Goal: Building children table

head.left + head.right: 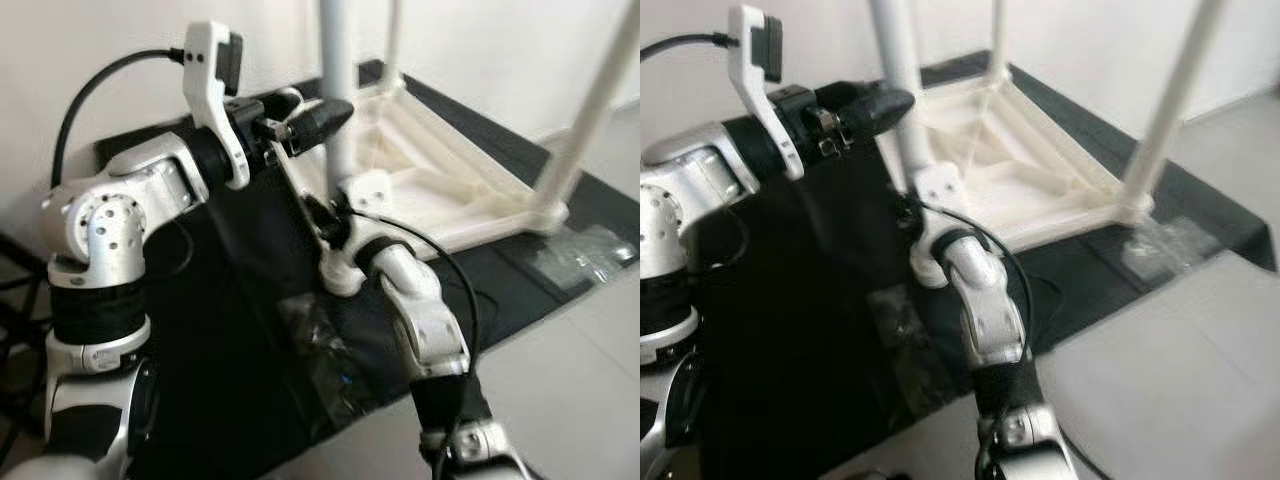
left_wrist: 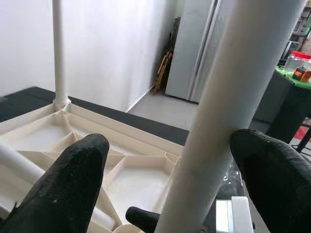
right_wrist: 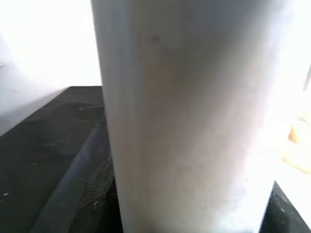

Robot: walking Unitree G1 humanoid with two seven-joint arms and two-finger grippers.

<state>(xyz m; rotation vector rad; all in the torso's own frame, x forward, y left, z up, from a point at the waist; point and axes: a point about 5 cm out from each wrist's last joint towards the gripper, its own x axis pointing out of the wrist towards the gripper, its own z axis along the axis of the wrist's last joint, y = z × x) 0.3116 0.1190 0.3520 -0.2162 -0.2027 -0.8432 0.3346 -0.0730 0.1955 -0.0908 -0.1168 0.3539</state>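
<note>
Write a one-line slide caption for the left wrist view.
Left gripper, fingers open, straddles a white table leg above the upturned white tabletop on a black mat.

Upturned children's table on a black-covered table, both robot arms at its nearest leg

The white plastic tabletop [image 1: 450,185] lay upside down on the black-covered table, three white tubular legs standing upright from it. The left gripper [image 1: 325,118] reached in from the left, high on the nearest leg [image 1: 338,90]; the right gripper [image 1: 325,215] sat at that leg's base. A crumpled clear plastic bag [image 1: 325,350] lay before the tabletop.
</note>
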